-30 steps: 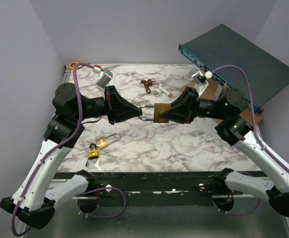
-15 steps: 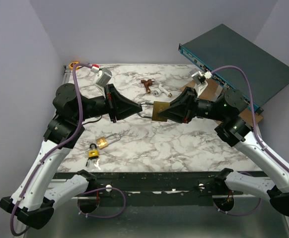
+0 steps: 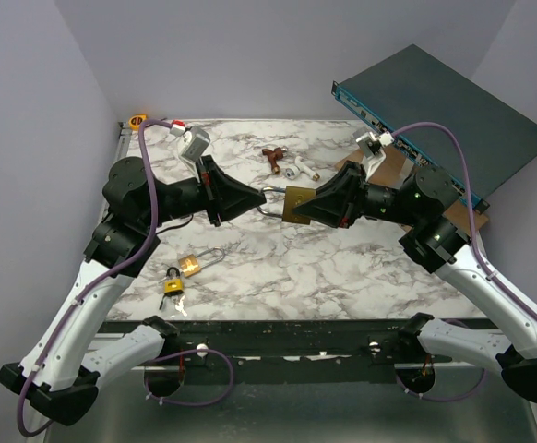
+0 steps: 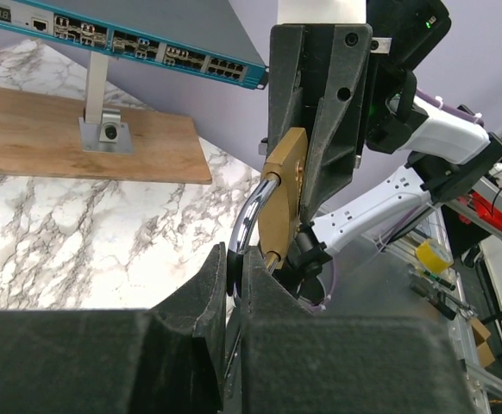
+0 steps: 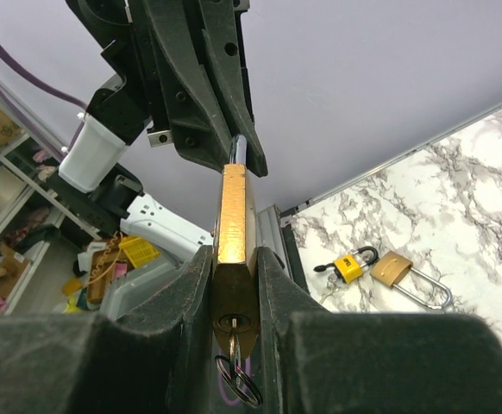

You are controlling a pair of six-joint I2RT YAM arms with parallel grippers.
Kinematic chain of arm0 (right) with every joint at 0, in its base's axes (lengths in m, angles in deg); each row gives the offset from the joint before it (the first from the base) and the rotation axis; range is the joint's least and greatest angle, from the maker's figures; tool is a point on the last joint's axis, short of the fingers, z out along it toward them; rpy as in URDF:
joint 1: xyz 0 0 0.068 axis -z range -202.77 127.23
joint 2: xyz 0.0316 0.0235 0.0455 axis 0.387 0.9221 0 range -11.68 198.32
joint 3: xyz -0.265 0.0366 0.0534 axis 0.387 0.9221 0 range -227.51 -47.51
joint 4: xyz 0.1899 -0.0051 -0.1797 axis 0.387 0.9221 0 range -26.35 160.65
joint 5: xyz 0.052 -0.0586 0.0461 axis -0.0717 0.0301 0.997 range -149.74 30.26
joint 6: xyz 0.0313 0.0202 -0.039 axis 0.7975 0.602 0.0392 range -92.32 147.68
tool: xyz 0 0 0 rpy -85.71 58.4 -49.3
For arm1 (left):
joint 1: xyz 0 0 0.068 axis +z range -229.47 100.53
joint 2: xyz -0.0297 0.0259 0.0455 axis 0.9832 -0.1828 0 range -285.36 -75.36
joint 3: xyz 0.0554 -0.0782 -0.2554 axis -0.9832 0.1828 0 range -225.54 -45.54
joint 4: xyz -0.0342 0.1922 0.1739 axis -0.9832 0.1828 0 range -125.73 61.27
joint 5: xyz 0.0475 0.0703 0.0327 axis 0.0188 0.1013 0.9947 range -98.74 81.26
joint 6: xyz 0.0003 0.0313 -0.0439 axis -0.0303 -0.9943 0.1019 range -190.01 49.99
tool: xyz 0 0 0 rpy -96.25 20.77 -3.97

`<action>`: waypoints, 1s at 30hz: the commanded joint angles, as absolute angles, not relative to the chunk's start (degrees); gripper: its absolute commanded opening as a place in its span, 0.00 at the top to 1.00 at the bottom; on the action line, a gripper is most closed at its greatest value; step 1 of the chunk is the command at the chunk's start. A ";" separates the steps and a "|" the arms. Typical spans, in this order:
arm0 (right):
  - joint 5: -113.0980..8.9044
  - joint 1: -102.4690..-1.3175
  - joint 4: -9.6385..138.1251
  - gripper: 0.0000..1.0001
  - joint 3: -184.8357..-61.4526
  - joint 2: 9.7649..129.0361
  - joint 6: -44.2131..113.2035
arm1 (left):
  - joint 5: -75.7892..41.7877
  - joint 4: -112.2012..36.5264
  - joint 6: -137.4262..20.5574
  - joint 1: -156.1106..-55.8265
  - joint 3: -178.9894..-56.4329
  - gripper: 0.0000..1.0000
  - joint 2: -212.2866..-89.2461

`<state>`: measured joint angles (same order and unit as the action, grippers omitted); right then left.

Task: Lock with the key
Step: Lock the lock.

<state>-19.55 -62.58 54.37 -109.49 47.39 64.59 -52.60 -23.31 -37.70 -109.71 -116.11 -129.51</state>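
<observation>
Key (image 5: 233,349), tiny, probably stiff and slippery, sits at the padlock's (image 5: 234,207) 6 o'clock; pinch its bow. Right gripper (image 5: 234,259) clamps the padlock, left gripper (image 4: 235,259) pinches the shackle (image 4: 249,216).

The large brass padlock (image 5: 234,216) has a brushed, dull-golden metal body. Its shackle (image 4: 249,216) is smooth, polished silvery steel. The key (image 5: 233,343) is thin bright metal. The fingers of the left gripper (image 4: 234,260) and the right gripper (image 5: 234,267) are matt black plastic with a grainy surface. The table (image 3: 342,268) is smooth with a marble pattern. The board (image 4: 27,129) at far right is matt wood.
</observation>
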 commanded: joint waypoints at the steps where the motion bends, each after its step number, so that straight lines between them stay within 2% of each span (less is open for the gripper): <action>1: -20.54 -67.43 50.00 0.99 -111.75 51.03 63.46 | -60.20 -23.87 -35.81 -116.63 -113.16 1.00 -132.86; 30: -20.80 -68.31 49.25 0.99 -111.67 52.65 62.93 | -61.99 -23.96 -36.79 -121.29 -114.27 1.00 -133.84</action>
<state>-20.06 -62.84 56.10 -109.97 47.63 63.38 -49.01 -23.53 -39.95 -112.88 -115.08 -129.18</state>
